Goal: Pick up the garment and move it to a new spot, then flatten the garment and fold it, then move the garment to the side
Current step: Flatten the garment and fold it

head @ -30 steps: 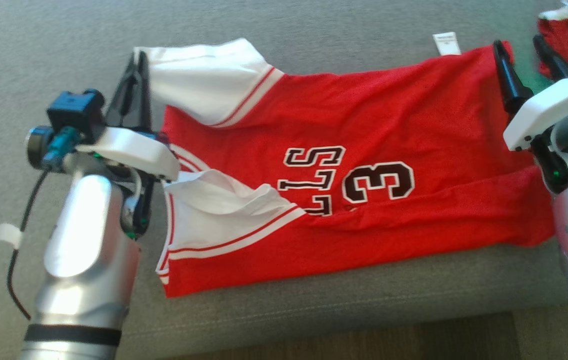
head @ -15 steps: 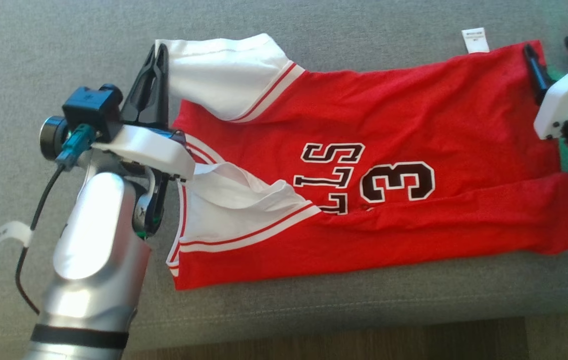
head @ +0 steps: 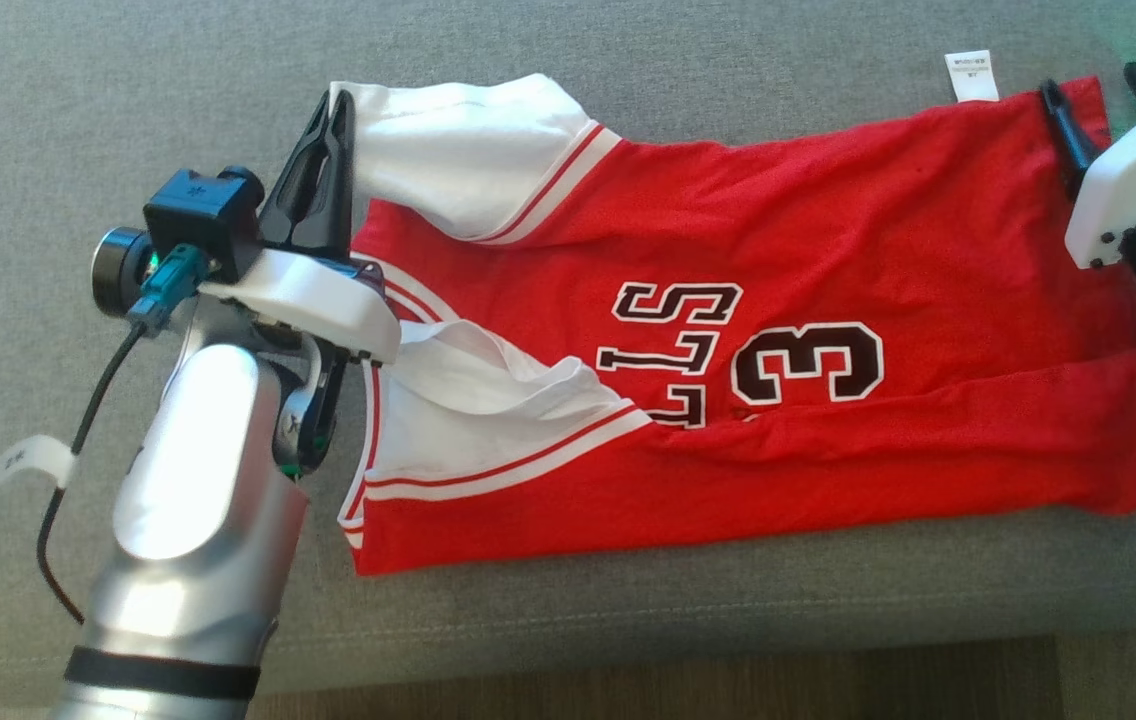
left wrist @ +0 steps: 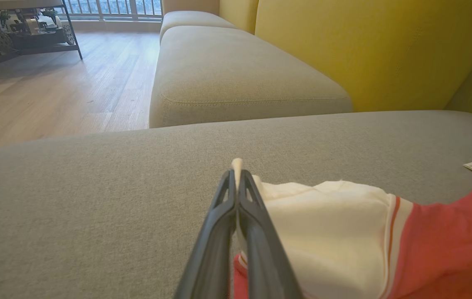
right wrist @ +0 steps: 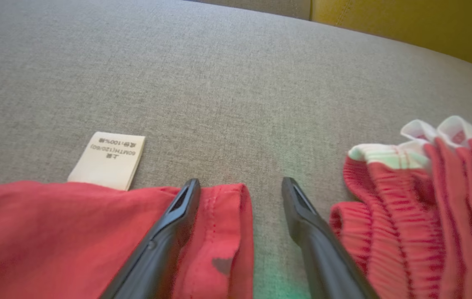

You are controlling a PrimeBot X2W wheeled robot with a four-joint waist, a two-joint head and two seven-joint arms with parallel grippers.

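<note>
While the garment [head: 828, 230] lies on the grey cushion [head: 78, 100] with its near edge turned up, we judge the fold as begun, not complete. Our left gripper [head: 332, 105] pinches the white sleeve [head: 458, 150]; our right gripper [right wrist: 240, 181] is spread at the hem corner, so further folds and the move aside remain

Head camera looks down on the garment [head: 828, 230]; wrist cameras view its opposite ends close, low over the cushion [head: 628, 40]
</note>
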